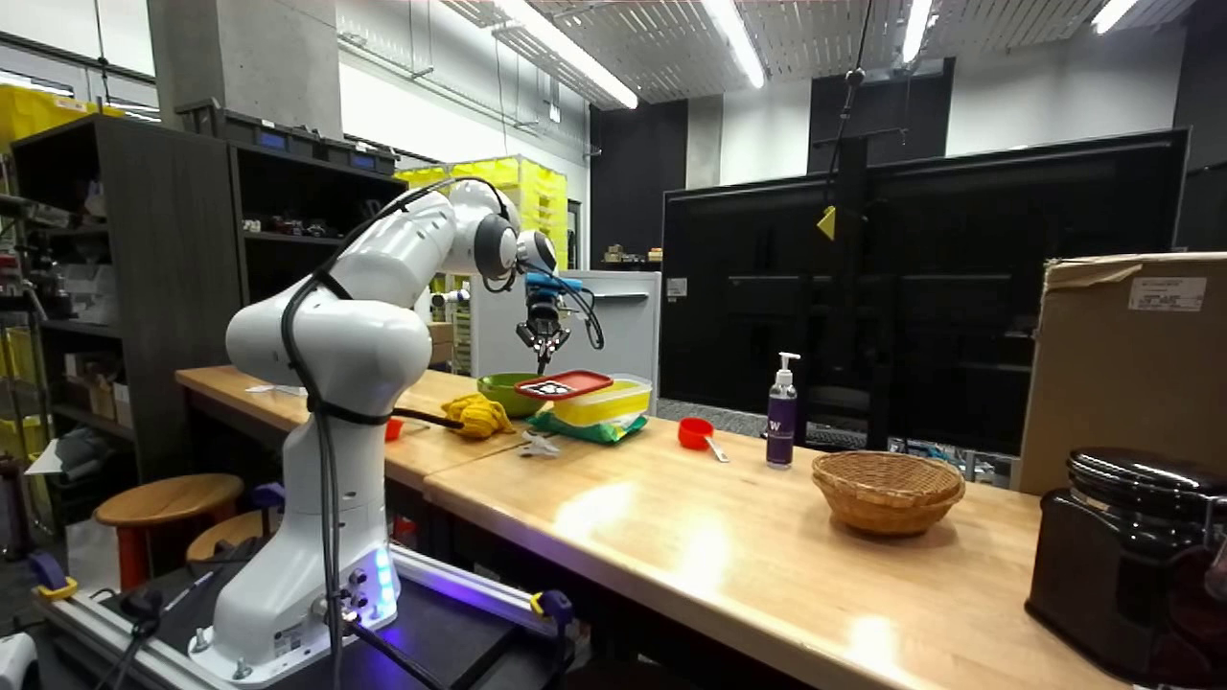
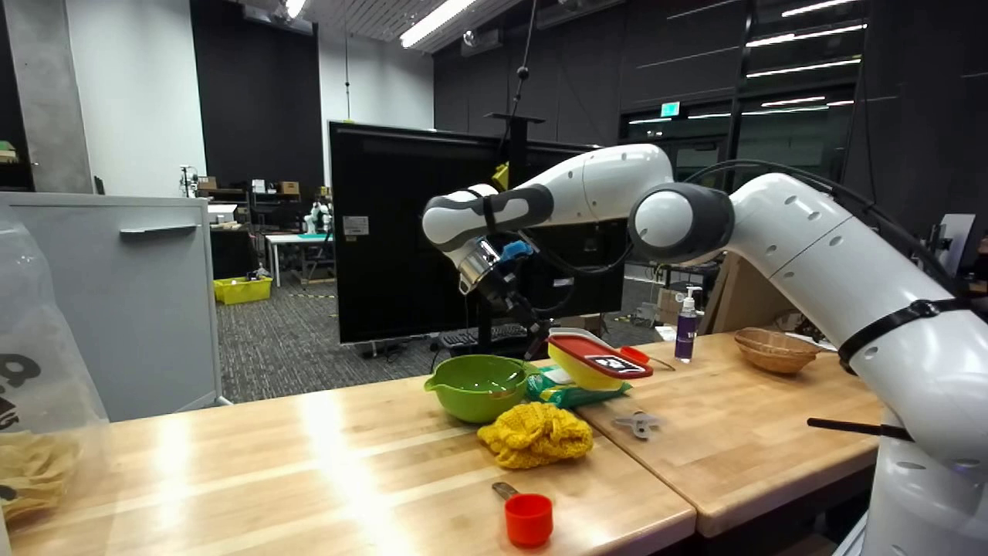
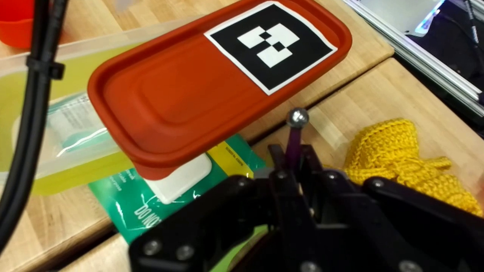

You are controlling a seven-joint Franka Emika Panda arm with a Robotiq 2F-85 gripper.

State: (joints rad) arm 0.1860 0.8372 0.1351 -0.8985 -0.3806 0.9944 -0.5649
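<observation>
My gripper (image 3: 293,160) is shut on a thin dark purple stick (image 3: 293,145) with a silver ball at its end. In both exterior views the gripper (image 1: 544,343) (image 2: 532,320) points down, with the stick (image 1: 542,366) (image 2: 534,347) at the right edge of the green bowl (image 1: 508,391) (image 2: 475,386). Beside it, a red lid (image 3: 162,98) with a black-and-white marker (image 3: 270,47) lies tilted on a clear container with yellow inside (image 3: 79,64). A green packet (image 3: 136,211) lies partly under the container. A yellow knitted cloth (image 3: 393,158) lies beside the bowl.
A grey clip (image 2: 639,423) and red measuring cups (image 2: 529,519) (image 1: 695,433) lie on the wooden table. A purple pump bottle (image 1: 781,422), wicker basket (image 1: 887,489) and black jar (image 1: 1117,575) stand along it. A plastic bag (image 2: 46,432) stands at the other end.
</observation>
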